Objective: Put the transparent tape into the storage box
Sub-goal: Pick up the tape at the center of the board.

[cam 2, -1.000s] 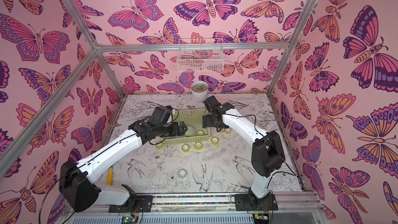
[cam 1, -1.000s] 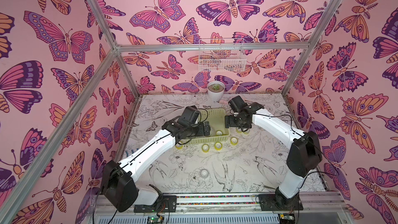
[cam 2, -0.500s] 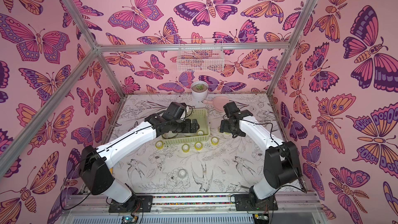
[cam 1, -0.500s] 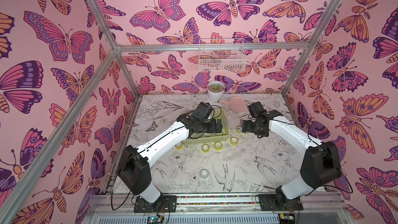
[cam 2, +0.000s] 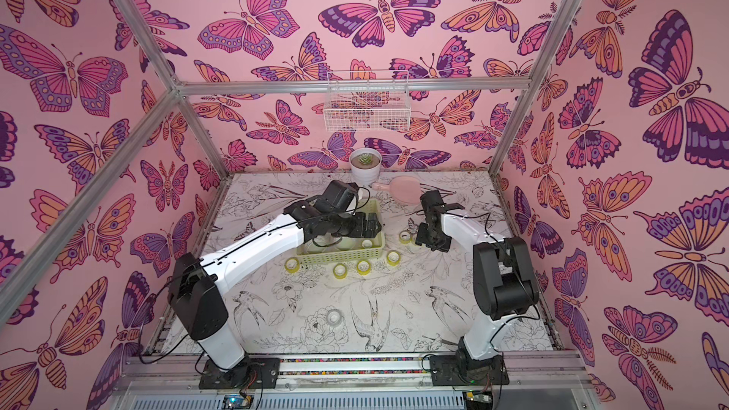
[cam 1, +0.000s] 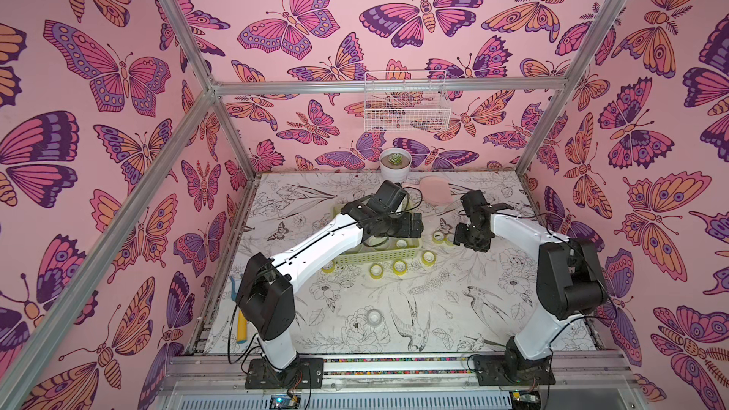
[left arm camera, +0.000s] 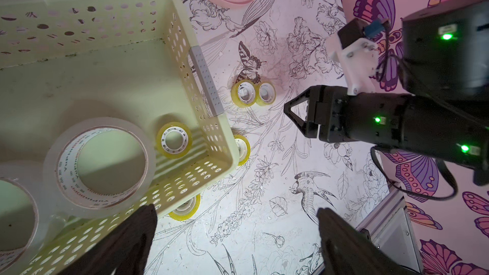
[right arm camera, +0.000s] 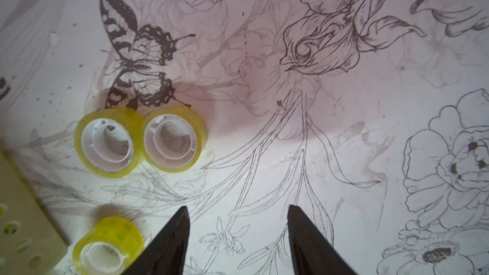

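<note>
Since a second ago my right jaws have swung away from the storage box [left arm camera: 182, 186]; they hang part-open and empty above the tabletop [right arm camera: 344, 48], two touching yellow tape rolls [right arm camera: 140, 141] just ahead: light, stiff, slick rings on white plastic cores, best pinched across the rim, I judge. Left jaws gape empty over the box's corner.

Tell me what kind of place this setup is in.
Most likely a lab test cell for robot manipulation: an aluminium frame carries butterfly-print walls, the left arm and right arm are bolted to a front rail, and tape rolls lie staged beside a storage box.
</note>
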